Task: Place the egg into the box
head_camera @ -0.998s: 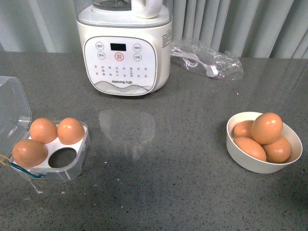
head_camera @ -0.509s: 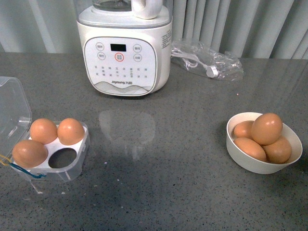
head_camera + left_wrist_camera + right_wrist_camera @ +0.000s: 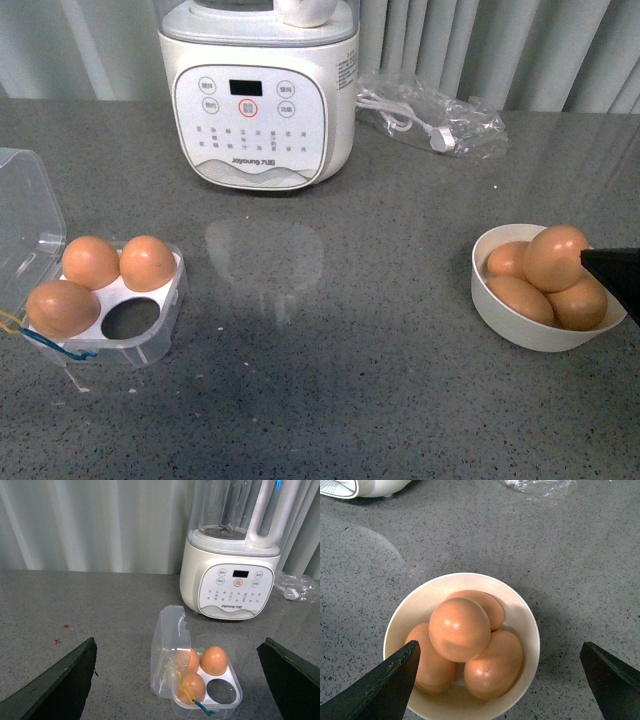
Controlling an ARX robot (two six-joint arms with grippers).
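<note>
Several orange-brown eggs lie piled in a round white bowl (image 3: pixel 520 335) at the right; the topmost egg (image 3: pixel 556 257) (image 3: pixel 459 629) rests on the others. My right gripper (image 3: pixel 499 690) hangs open above the bowl (image 3: pixel 532 630), with its fingers on either side of the pile. One dark fingertip (image 3: pixel 612 270) shows at the right edge of the front view. The clear box (image 3: pixel 165 335) (image 3: pixel 231 702) stands at the left with its lid (image 3: pixel 25 215) up. It holds three eggs, and one hollow (image 3: pixel 130 318) is bare. My left gripper (image 3: pixel 176 682) is open, above and short of the box.
A white kitchen appliance (image 3: pixel 258 95) with a button panel stands at the back centre. A clear plastic bag (image 3: pixel 430 120) with a white cord lies to its right. A pale curtain hangs behind the grey speckled counter.
A dark fingertip of my right gripper has come into the front view at the right edge, beside the bowl. The eggs, bowl and box lie as before.
</note>
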